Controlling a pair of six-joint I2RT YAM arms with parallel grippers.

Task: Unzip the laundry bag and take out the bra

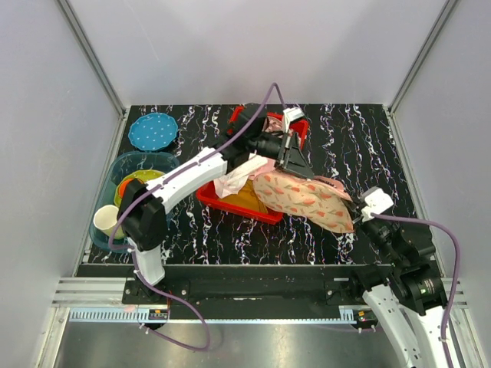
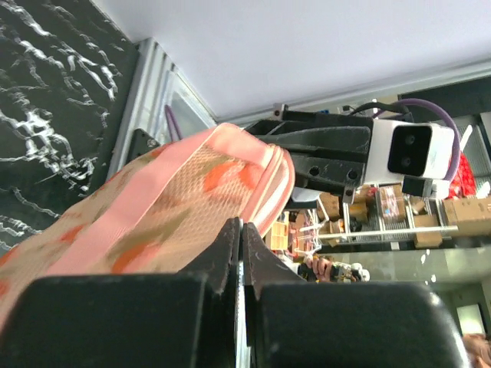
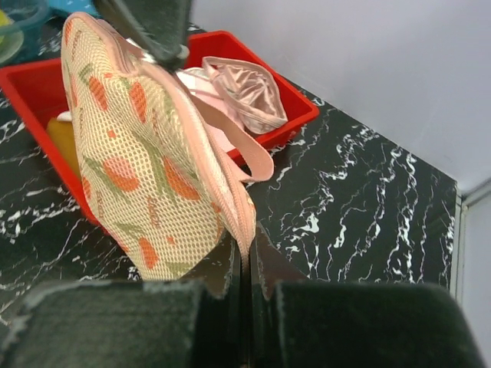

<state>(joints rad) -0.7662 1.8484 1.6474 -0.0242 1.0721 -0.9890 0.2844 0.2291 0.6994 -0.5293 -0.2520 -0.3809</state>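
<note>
Two grippers are on the bag and the zip is not yet open, as far as can be seen.

At the far left of the black marbled table (image 1: 199,123) sit a blue dotted plate (image 1: 153,131) and a teal tub (image 1: 110,178) of cups, neither involved.

The left gripper (image 1: 294,170) reaches over the red plastic bin (image 1: 234,204). Its fingers are pressed fully together on the middle of the far long edge of the laundry bag (image 1: 303,198), a flat oval mesh pouch, peach-cream with red-orange flowers and pink trim. Whether it pinches the zip puller or only the trim, I cannot tell.

The bag is held up on edge, stretched between the arms from the bin's right side towards the near right. The right gripper (image 1: 356,219) is clamped tight on its near-right corner. In the right wrist view the zip line along the pink edge looks closed.

The bra, soft and beige-pink, is not visible anywhere and is judged to be inside the bag. A glossy pink garment (image 3: 247,90) lies in the bin with pale clothes; it is not the target.

Progress, judged: the bag is lifted and tensioned. Unzipping it and taking the bra out both remain.
</note>
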